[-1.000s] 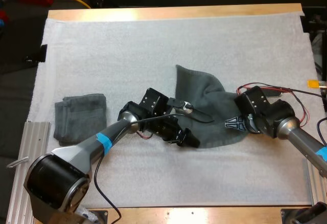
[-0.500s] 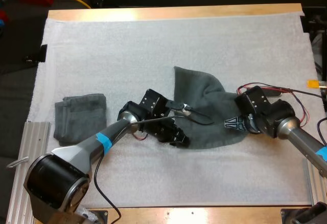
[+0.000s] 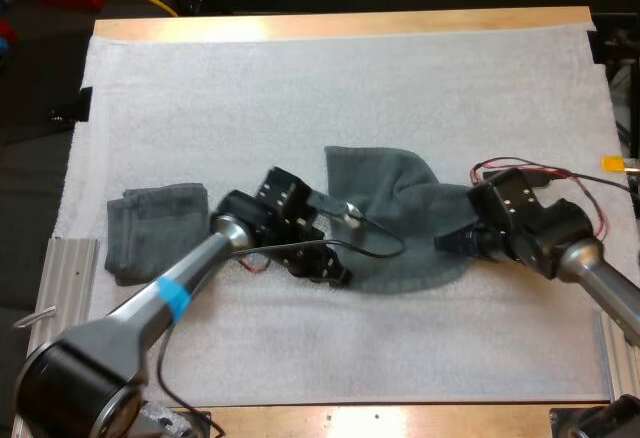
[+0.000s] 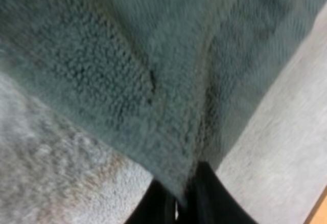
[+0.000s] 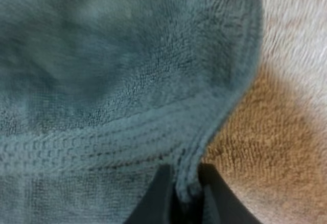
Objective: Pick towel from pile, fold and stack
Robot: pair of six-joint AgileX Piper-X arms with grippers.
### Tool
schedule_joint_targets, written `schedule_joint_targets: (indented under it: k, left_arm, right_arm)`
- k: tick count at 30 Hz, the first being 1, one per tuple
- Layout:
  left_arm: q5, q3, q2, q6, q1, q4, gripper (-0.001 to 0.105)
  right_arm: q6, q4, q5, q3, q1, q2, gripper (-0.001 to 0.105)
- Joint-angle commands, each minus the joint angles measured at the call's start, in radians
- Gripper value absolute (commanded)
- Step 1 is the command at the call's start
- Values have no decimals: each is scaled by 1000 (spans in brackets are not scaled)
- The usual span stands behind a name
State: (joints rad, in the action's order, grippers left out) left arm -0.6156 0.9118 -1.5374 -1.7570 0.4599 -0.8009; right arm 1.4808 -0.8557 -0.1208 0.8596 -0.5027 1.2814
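A dark grey-green towel [image 3: 395,213] lies crumpled in the middle of the white mat, stretched between both arms. My left gripper [image 3: 338,275] is shut on the towel's near left edge; the left wrist view has its black fingers [image 4: 153,208] pinching a fold of the towel [image 4: 127,75]. At the towel's right end my right gripper [image 3: 448,243] is shut on the hem. In the right wrist view that hem [image 5: 153,142] is squeezed between the two fingertips [image 5: 161,193]. A folded towel [image 3: 158,228] rests at the mat's left side.
The white mat [image 3: 300,88] covers most of the wooden table. A metal rail [image 3: 60,278] runs along the left front edge. Open mat stretches behind and in front of the towels.
My left gripper has gone from open to shut on the towel's edge and drawn it to the left. The right gripper has risen slightly, and the towel is pulled wider.
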Motion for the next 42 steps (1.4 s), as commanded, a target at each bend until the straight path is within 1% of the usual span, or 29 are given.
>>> schedule_joint_targets:
  k: [1,5,9,16,20,23,26,28,30,34,37,42]
  left_arm:
    - [5,23,42,13,-16,-51,0]
    - [5,68,113,50,-30,-163,0]
    - [5,93,176,55,-4,-227,0]
    - [15,143,280,55,38,-344,0]
    - [21,145,332,54,69,-411,0]
    - [35,145,368,47,117,-446,0]
    - [97,145,395,33,177,-487,0]
    - [162,145,414,27,215,-532,0]
    - [192,145,432,19,239,-563,0]
    - [200,145,484,-16,271,-618,0]
    - [200,145,519,-41,291,-651,0]
    - [198,145,548,-78,305,-667,0]
  right_arm:
    - [11,4,14,18,3,-40,1]
    - [11,2,96,44,-5,-119,1]
    - [10,-34,102,88,-53,-179,1]
    - [3,-209,95,170,-124,-240,1]
    - [-4,-297,95,202,-156,-273,1]
    - [-12,-379,95,226,-202,-290,1]
    - [-48,-451,95,245,-267,-310,1]
    - [-75,-490,95,257,-311,-326,1]
    - [-110,-516,95,270,-345,-341,1]
    - [-178,-577,95,309,-427,-370,1]
    - [-209,-620,103,326,-481,-377,1]
    - [-229,-624,113,327,-537,-377,1]
